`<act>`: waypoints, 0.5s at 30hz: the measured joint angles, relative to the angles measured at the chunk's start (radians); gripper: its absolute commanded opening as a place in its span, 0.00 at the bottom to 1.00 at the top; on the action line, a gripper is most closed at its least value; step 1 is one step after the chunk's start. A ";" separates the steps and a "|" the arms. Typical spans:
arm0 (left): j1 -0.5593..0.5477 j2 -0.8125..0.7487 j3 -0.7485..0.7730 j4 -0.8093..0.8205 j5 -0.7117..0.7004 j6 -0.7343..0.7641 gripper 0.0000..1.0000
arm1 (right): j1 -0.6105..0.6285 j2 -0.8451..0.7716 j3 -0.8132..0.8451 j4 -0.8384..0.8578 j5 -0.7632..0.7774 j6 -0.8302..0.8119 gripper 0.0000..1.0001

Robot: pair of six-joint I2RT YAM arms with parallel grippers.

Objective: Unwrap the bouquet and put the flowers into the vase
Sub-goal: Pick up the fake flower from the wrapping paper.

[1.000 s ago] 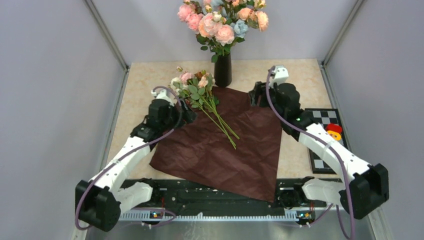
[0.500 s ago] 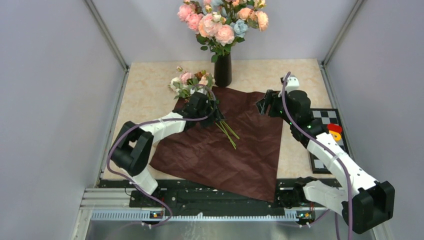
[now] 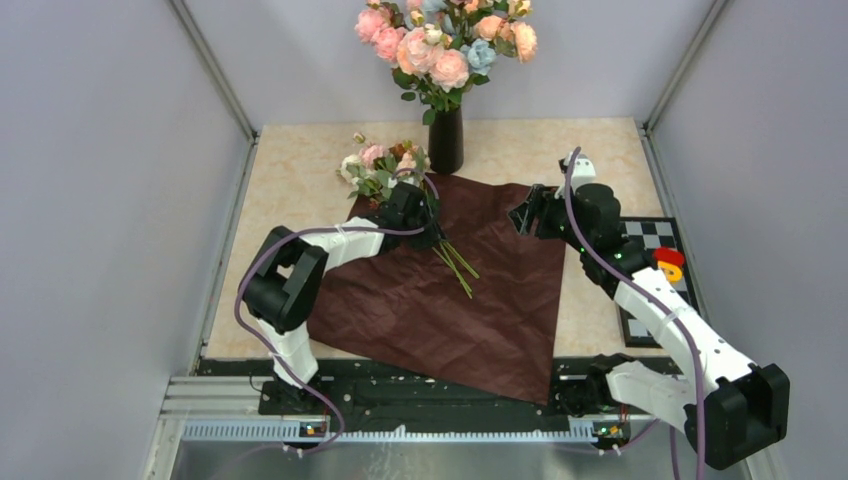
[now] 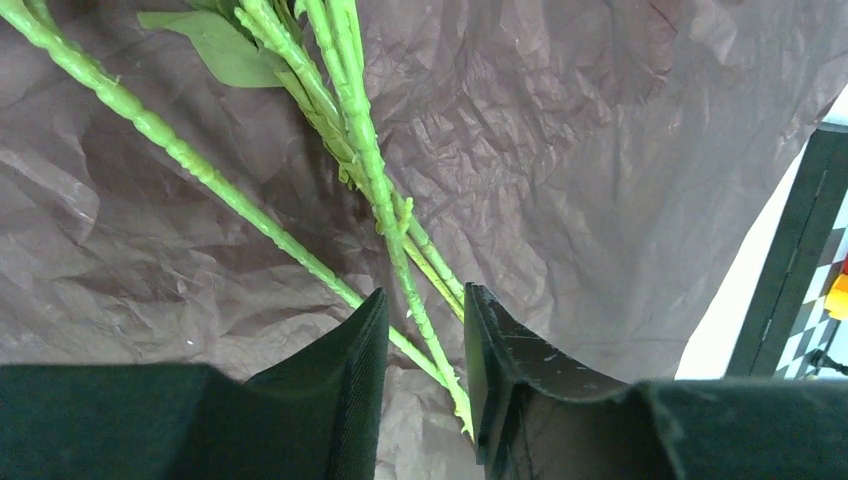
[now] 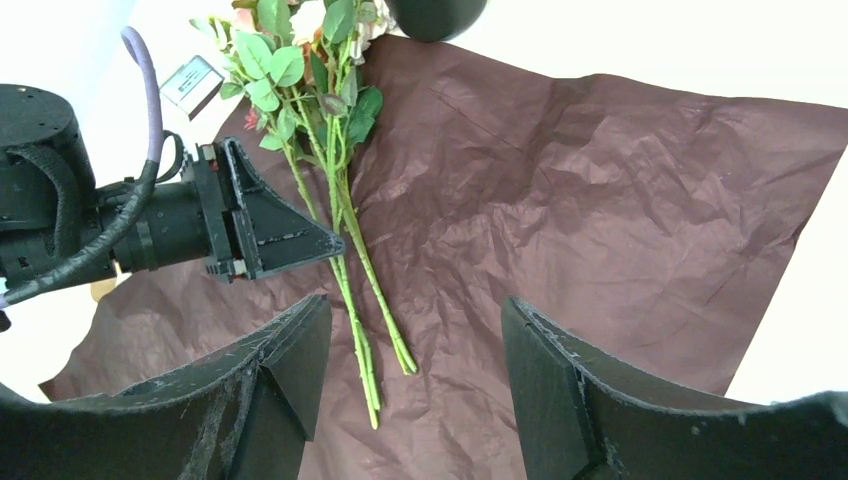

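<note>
The bouquet is undone: its maroon paper [image 3: 470,300] lies spread flat on the table. The flowers [image 3: 380,165] lie loose on its far-left corner, green stems [image 3: 452,258] pointing toward the middle. My left gripper [image 3: 428,228] is down at the stems [image 4: 370,170]. Its jaws [image 4: 425,295] straddle them with a narrow gap showing on each side. My right gripper [image 3: 522,213] hovers open over the paper's [image 5: 600,180] far-right part, nothing between its fingers [image 5: 415,305]. Its view shows the stem ends [image 5: 370,380] and the left gripper [image 5: 335,242]. The black vase [image 3: 445,140] stands behind the flowers.
The vase holds large peach, pink and blue blooms [image 3: 445,40]. A black-and-white checkered board [image 3: 645,270] with a red and yellow piece [image 3: 668,262] lies at the right edge. Grey walls close in the table on three sides.
My left arm swung in over the paper to the stems and its jaws narrowed around them. The right gripper shifted slightly nearer and stayed open.
</note>
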 measured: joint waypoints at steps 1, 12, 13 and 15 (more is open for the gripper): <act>0.000 0.005 0.002 -0.001 -0.003 0.003 0.32 | 0.000 0.000 0.000 0.000 -0.002 0.000 0.64; 0.000 0.047 0.034 -0.011 -0.022 0.023 0.23 | -0.001 0.000 0.000 0.000 -0.014 0.011 0.64; 0.000 0.048 0.037 -0.014 -0.024 0.024 0.22 | -0.001 0.000 0.000 0.000 -0.014 0.011 0.64; 0.000 0.048 0.039 -0.020 -0.025 0.027 0.20 | -0.001 0.000 0.000 0.000 -0.014 0.012 0.64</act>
